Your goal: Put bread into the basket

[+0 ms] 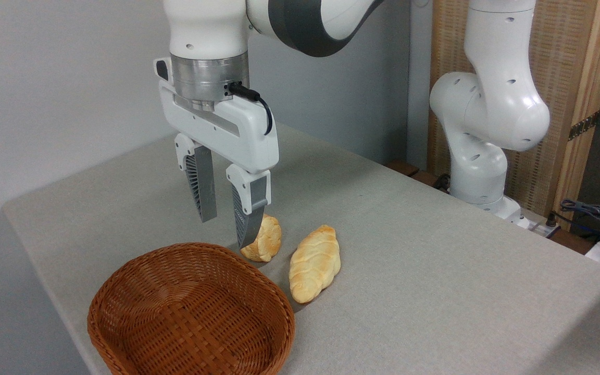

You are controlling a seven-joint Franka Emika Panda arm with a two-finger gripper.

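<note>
The small, rounded golden-brown bread roll with ridged folds (pixel 264 239) lies on the grey cloth-covered bench (pixel 435 250), just behind the far rim of the oval reddish-brown woven wicker basket (pixel 190 312), and it is not inside the basket. The basket stands near the front edge of the bench, and its shallow bowl holds nothing. To the right of the roll, close to it but apart, lies a longer pale golden braided loaf (pixel 314 263), with one end pointing toward the basket. Above the roll hangs the white end effector (pixel 227 232) with its two grey ribbed fingers (pixel 202 187) pointing straight down. The fingers are spread apart and hold nothing; the right finger is in front of the left part of the roll in this view, so I cannot tell if it touches the roll. The left finger ends over the bare bench behind the basket. The wrist above it is vertical, with a silver ring and a black cable at the side. The white arm (pixel 487 114) bends over from its base, which stands at the right side behind the bench, in front of a wooden panel (pixel 565 62).
</note>
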